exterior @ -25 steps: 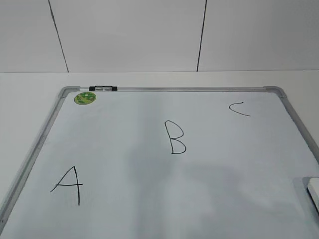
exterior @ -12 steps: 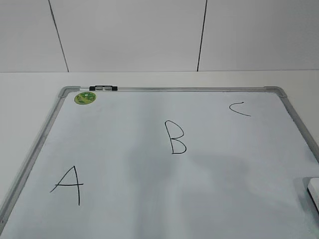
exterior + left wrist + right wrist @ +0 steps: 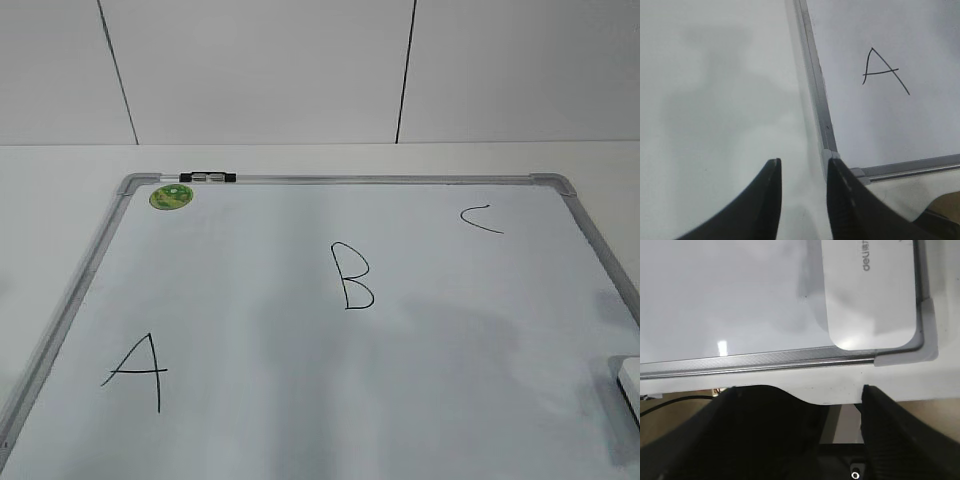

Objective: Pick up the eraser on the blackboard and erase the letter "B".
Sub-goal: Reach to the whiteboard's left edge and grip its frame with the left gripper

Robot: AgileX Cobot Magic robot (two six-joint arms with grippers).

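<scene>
Both pincers show only in my wrist views: the left gripper [image 3: 802,172] has its dark fingers parted by a narrow gap, holding nothing, above the white table [image 3: 715,100] beside the board's near left corner; the right gripper [image 3: 805,405] stands wide and empty just off the board's near edge. I see the large white dry-erase blackboard [image 3: 300,400], grey-framed, lying flat. Its white, smooth, rounded plastic eraser [image 3: 867,295] rests in the near right corner against the frame. A thin black letter "B" [image 3: 352,276] sits mid-board, between the black "A" [image 3: 137,371] and black "C" [image 3: 480,218].
</scene>
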